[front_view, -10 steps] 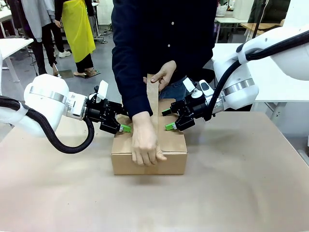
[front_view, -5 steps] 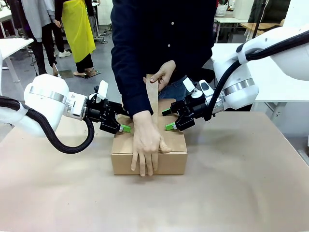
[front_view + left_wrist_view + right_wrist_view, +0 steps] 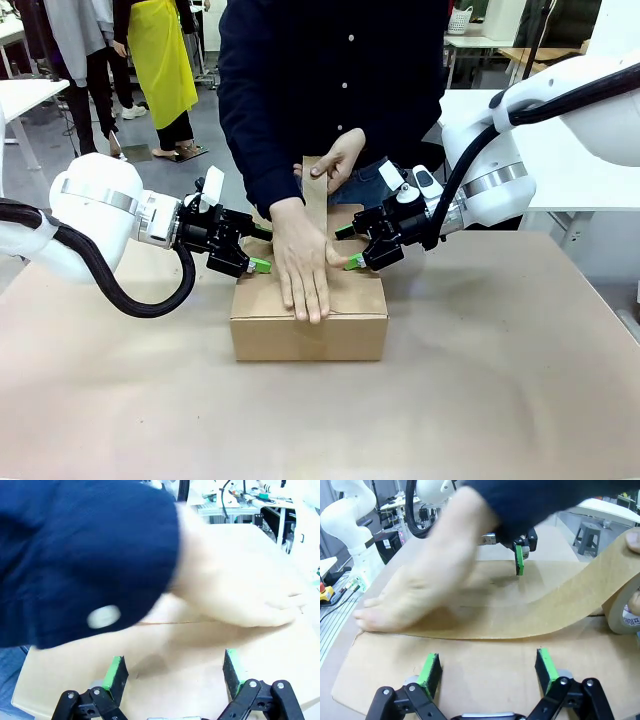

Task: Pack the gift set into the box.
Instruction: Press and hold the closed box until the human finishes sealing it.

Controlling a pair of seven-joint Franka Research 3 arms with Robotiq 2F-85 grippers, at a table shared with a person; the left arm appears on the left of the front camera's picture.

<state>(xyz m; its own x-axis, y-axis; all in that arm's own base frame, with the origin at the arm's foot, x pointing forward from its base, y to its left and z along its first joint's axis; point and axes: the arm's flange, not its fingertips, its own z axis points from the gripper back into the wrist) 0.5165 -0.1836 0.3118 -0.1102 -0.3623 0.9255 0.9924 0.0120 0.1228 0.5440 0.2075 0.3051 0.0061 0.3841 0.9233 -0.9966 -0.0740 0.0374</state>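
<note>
Both hands — left hand (image 3: 258,262), right hand (image 3: 352,260) — spread, seemingly pressing the box (image 3: 309,312) top.

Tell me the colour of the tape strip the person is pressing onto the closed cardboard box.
Plain brown paper tape strip, clearest in the right wrist view.

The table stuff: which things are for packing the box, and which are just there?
For the job:
- the box, flaps shut
- brown tape strip and its roll
- person's hand pressing the tape down
- left gripper and right gripper, open at the box's sides

Just there:
- white tables behind
- stool
</note>
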